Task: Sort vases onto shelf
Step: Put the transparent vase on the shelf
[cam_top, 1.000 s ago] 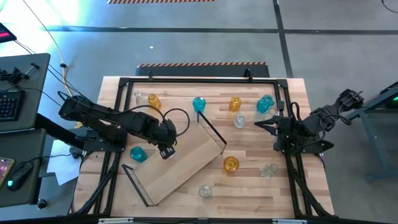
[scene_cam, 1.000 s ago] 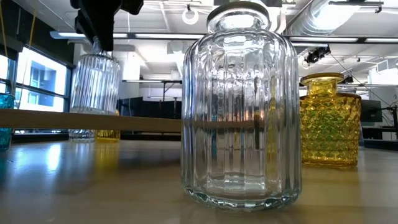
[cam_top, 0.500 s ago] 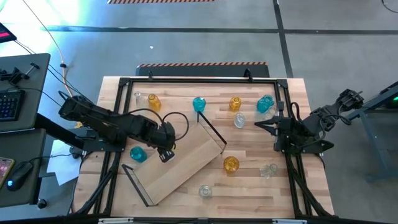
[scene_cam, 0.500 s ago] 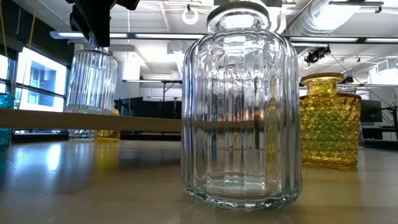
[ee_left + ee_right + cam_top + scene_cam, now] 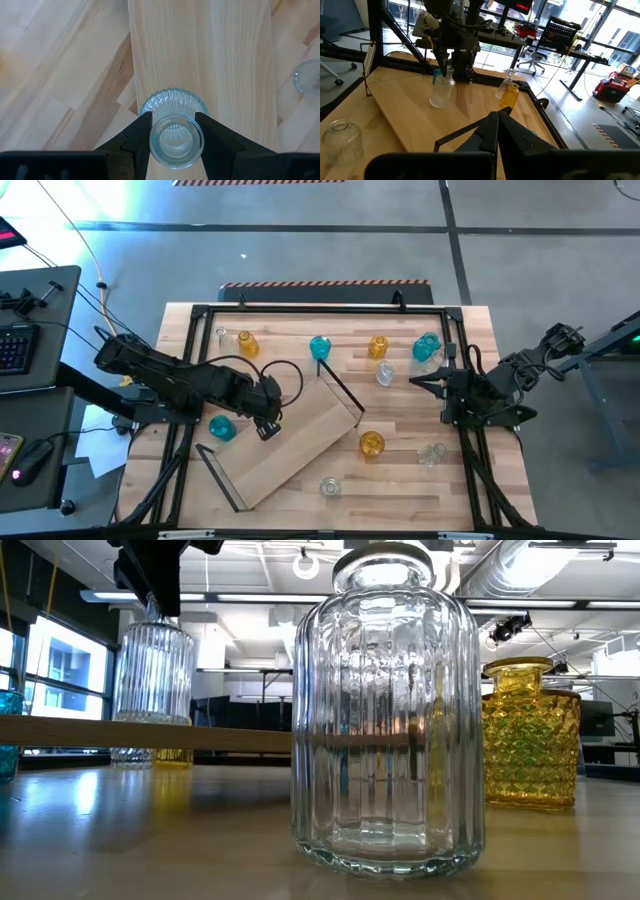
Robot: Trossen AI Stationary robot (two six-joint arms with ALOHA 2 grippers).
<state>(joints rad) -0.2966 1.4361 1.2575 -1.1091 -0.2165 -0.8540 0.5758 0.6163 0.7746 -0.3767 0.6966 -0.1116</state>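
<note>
- Nearest the low camera, a big clear ribbed vase (image 5: 385,710) stands on the table (image 5: 400,470) off the shelf, with an amber diamond-cut vase (image 5: 530,735) behind it to the right; both are unsorted.
- Farther back, the shelf (image 5: 300,435) lies slantwise across the table, its board a pale strip in the low view.
- On its edge nearest the left arm stands a smaller clear ribbed vase (image 5: 175,120). It stands upright with its base resting on the wood.
- The left gripper (image 5: 176,135) brackets this vase's neck, its fingers (image 5: 137,137) half-spread and just starting to loosen. I judge this vase placed and the release beginning; a straight lift should clear the rim.
- A teal vase (image 5: 222,427) sits on the table just beside the left arm, probably the closest next pick.
- At the far right edge, the right gripper (image 5: 418,380) waits with fingers pressed together, holding nothing.
- More vases (image 5: 378,345) stand along the far side, so most sorting remains.
</note>
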